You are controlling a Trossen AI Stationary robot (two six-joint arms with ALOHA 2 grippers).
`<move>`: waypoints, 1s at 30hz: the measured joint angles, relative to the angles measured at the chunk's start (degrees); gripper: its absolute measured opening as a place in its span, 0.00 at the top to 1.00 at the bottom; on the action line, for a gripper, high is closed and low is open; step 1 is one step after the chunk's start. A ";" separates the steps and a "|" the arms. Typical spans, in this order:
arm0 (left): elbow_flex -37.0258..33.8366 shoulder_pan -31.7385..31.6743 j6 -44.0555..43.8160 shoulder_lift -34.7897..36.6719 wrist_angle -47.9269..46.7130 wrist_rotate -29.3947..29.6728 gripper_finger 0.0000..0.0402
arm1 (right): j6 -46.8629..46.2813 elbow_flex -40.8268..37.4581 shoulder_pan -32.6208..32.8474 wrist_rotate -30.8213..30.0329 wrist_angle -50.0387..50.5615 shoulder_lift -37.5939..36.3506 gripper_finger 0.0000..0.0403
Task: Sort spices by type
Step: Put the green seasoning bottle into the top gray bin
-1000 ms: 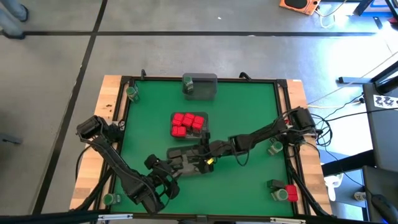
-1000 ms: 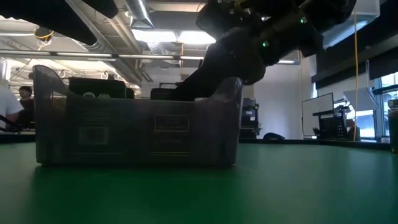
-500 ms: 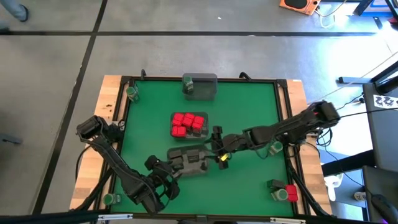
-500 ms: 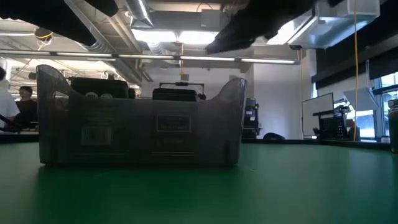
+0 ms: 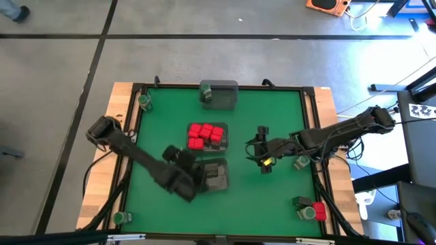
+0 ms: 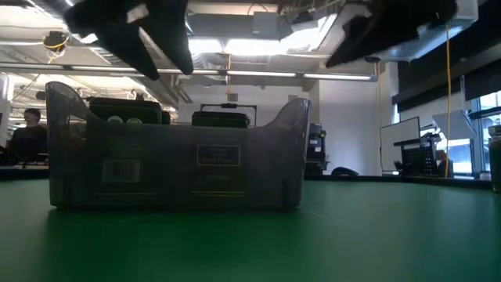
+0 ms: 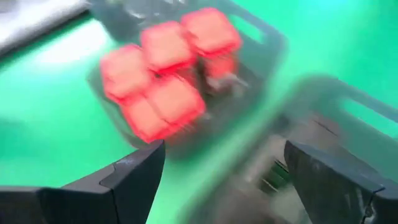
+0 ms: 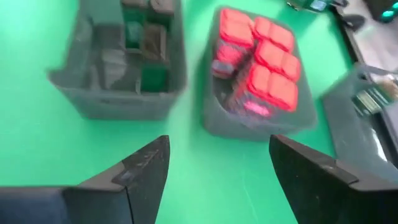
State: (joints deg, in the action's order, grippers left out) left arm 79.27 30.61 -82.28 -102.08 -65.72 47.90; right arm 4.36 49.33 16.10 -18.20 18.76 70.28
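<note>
Several red boxes sit in a clear tray at the table's middle; they also show in the left wrist view and the right wrist view. A second clear tray nearer the front holds dark blocks and green-lidded pieces. My left gripper is open and empty, raised beside this tray's left end. My right gripper is open and empty, raised to the right of both trays.
A third clear tray stands at the far edge. Green-lidded jars stand at the far left corner, the near left corner and the right side. A dark block and a red box lie near the front right.
My right gripper has risen out of the dark-block tray and drawn back toward the table's right edge. My left arm has swung its gripper from the near edge toward the far side, beside the dark-block tray.
</note>
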 joint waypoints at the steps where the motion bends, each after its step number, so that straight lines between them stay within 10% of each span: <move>1: 0.02 -1.42 0.45 1.09 -1.68 0.00 0.19 | 0.16 -1.75 -0.01 -0.60 -1.29 -0.86 0.32; 12: 0.00 -21.79 4.83 9.93 -20.20 -1.32 0.19 | 0.46 -13.38 -3.61 -4.78 -12.28 -2.74 0.32; 30: -1.65 -66.20 42.37 10.05 -20.22 -9.97 0.19 | 2.31 -21.19 -16.27 0.16 -24.21 -2.65 0.32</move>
State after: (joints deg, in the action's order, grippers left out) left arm 77.61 -35.58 -39.91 -92.03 -85.94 37.93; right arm 6.67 28.14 -0.18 -18.03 -5.45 67.64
